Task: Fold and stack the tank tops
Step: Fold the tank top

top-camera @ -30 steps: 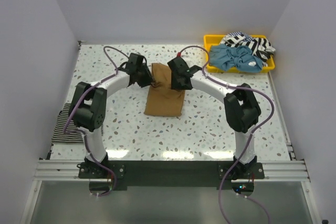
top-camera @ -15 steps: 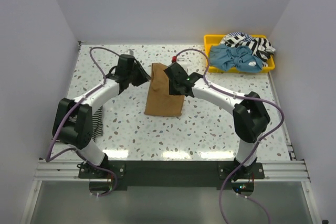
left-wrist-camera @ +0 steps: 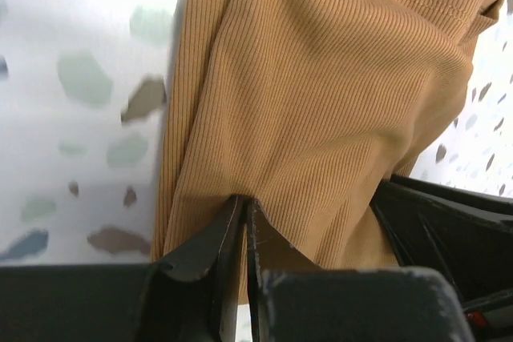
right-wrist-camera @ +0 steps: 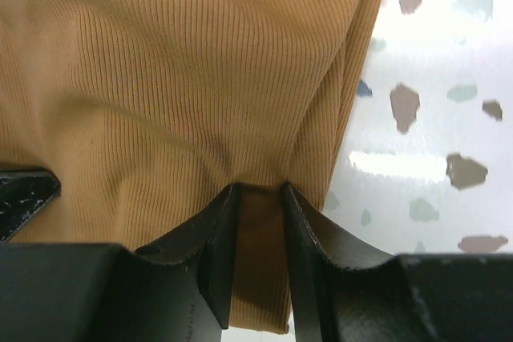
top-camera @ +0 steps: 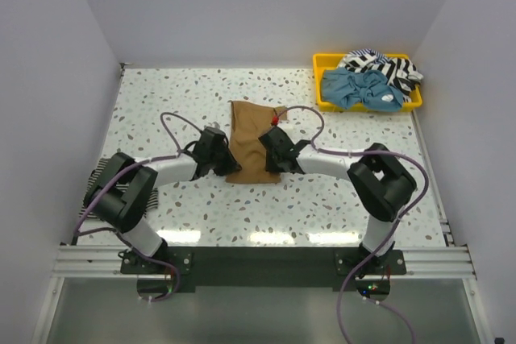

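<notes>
The jaws of the left gripper (left-wrist-camera: 244,206) are almost closed, and their tips press on the tan tank top (left-wrist-camera: 321,102). The jaws of the right gripper (right-wrist-camera: 256,194) stand a little wider, on the same ribbed cloth. Both press on the near part of the top, in from the corners, and the cloth pulls into small wrinkles at each gripper.

A second ago the two grippers were at the far half of this top, and half a second ago the left one was away from it to the side. Now both arms have come down to the near part of the top. The top itself lies in nearly the same place, flat and long, in the middle of the worktop (top-camera: 161,102). I judge that the next fold is being prepared: the near edge can then be lifted and carried over to the far edge.

At the left edge of the worktop a folded striped top (top-camera: 95,175) shows partly behind the left arm. In the far right corner the yellow tray (top-camera: 320,60) has a light blue top (top-camera: 359,90) and a black-and-white striped top (top-camera: 387,66), both crumpled. The worktop is white with dark speckles, and plain pale walls (top-camera: 266,6) close it on three sides.
</notes>
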